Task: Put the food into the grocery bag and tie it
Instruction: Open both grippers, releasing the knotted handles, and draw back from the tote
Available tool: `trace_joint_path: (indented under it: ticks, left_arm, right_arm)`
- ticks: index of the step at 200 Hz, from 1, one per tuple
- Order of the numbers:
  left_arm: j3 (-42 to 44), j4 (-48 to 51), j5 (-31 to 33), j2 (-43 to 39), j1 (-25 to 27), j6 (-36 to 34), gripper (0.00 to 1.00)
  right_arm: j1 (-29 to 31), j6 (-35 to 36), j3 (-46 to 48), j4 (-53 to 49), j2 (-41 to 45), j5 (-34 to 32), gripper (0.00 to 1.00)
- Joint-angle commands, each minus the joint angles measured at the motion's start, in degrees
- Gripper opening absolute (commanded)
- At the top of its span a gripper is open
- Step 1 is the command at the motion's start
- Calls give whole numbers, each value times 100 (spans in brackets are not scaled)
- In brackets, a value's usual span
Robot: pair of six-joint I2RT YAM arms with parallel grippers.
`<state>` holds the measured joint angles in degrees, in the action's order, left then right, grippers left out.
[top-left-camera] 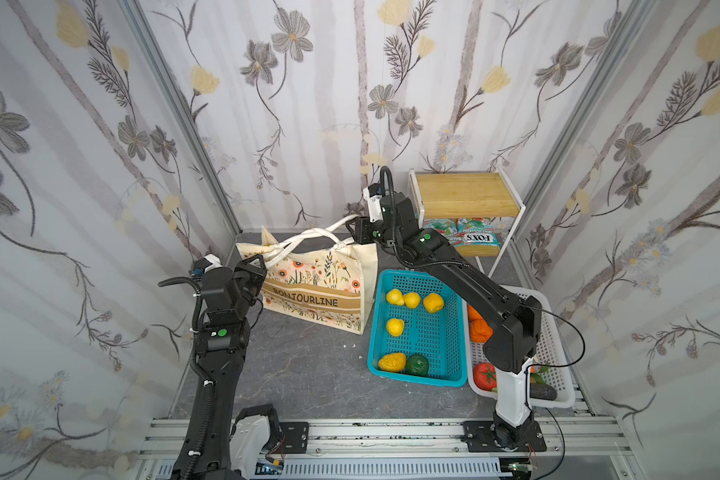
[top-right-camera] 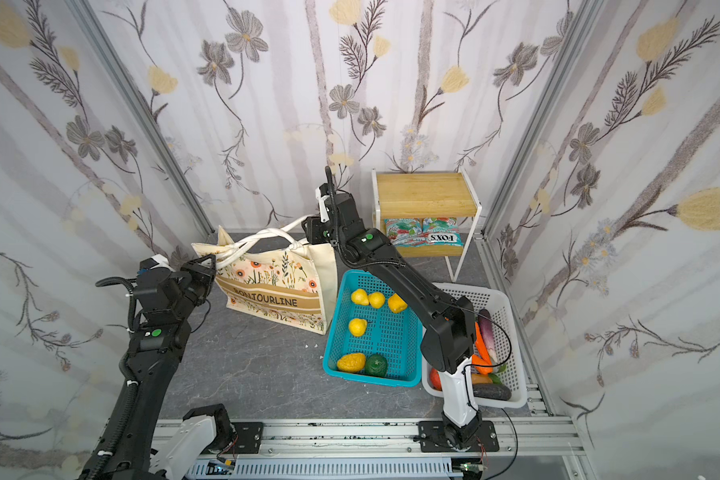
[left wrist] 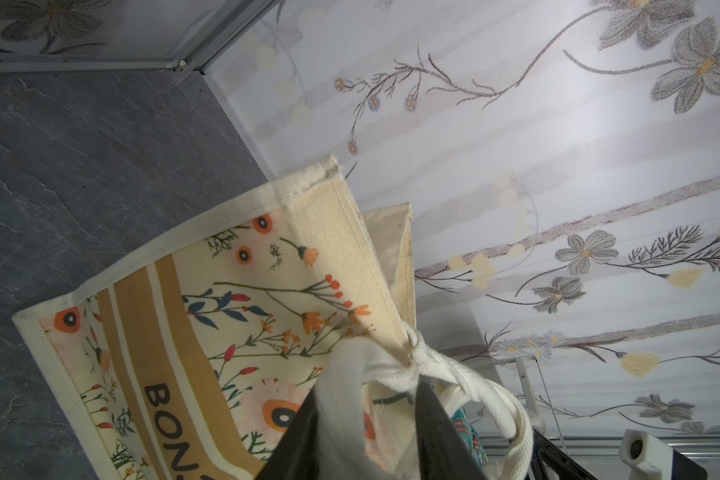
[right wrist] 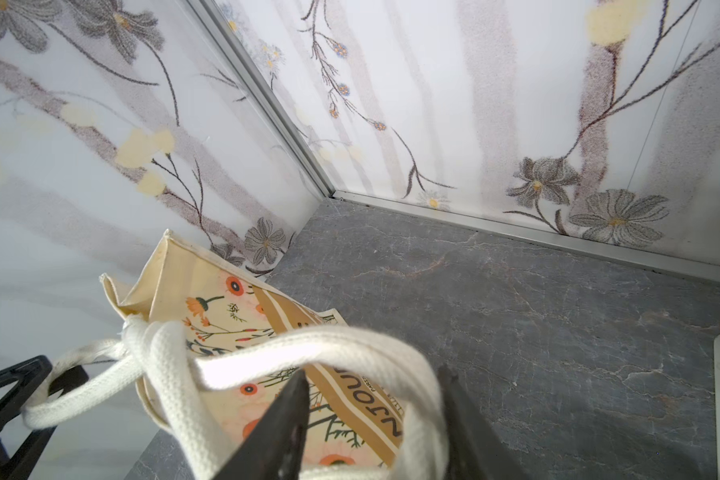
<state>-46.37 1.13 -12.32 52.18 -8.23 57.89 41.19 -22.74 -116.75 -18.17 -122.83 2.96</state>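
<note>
The grocery bag (top-left-camera: 308, 297) (top-right-camera: 275, 299), a cream floral tote lettered BONJOURLINE, stands upright on the grey floor. Its white rope handles (top-left-camera: 304, 241) (right wrist: 308, 345) are twisted round each other above its mouth. My left gripper (top-left-camera: 258, 259) (left wrist: 366, 386) is at the bag's left end, jaws apart, with a handle loop (left wrist: 395, 365) lying slack between the fingers. My right gripper (top-left-camera: 355, 232) (right wrist: 373, 370) is at the bag's back right corner, also open, with a rope loop running between its fingers. The bag's inside is hidden. Toy food (top-left-camera: 412, 299) lies in the baskets.
A teal basket (top-left-camera: 454, 332) with yellow fruit and a green one stands right of the bag. Further right is a white basket (top-right-camera: 504, 299) with an eggplant, a carrot and a tomato, partly under my right arm. A wooden shelf (top-left-camera: 466, 193) with snack packets (top-left-camera: 470, 237) stands at the back.
</note>
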Motion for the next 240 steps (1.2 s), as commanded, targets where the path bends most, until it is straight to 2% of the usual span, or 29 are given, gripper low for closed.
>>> trace_joint_path:
  ticks: [1, 25, 26, 28, 30, 50, 73, 105, 130, 157, 178, 202, 224, 240]
  left_arm:
    - [82, -356, -11, -105, -1, 100, 48]
    - [66, -402, 177, -391, 3, -9, 70]
    - [62, -402, 177, -401, 0, -29, 70]
    - [50, -403, 188, -426, 2, -60, 72]
    - [41, -403, 186, -445, 5, -94, 74]
    - [-88, -387, 247, -699, -4, -454, 100]
    - [-172, -360, 350, -1026, -71, -653, 100]
    - [-402, -69, 254, -1066, -126, -765, 100]
    - [-575, 487, 386, -1044, -121, -1132, 100]
    - [-626, 1179, 642, -1088, -124, -1702, 100]
    - [-461, 1510, 865, -1338, -119, -1985, 100]
    - [-98, 1750, 760, -1702, -118, -2059, 100]
    - [417, 1745, 549, -1999, -83, -1927, 100]
    - [690, 1783, 764, -2095, 135, -2155, 100]
  right_arm:
    - [86, 303, -18, 0, 165, -289, 59]
    - [210, 297, -24, -143, 364, -545, 64]
    - [221, 297, -24, -152, 373, -557, 67]
    - [229, 297, -23, -169, 391, -588, 90]
    - [242, 292, -26, -187, 422, -622, 97]
    - [423, 349, -9, -378, 709, -1158, 100]
    - [548, 391, 104, -489, 1095, -1700, 100]
    - [545, 300, 469, -590, 1608, -1688, 100]
    - [548, 236, 1165, -480, 2167, -1720, 100]
    - [543, 167, 2443, -98, 3089, -1883, 100]
    - [544, 110, 3596, 188, 4112, -2203, 100]
    - [544, -18, 4852, 248, 5106, -2524, 100]
    - [263, -418, 6160, 339, 6096, -2845, 100]
    - [-149, -735, 7075, 484, 6822, -2767, 100]
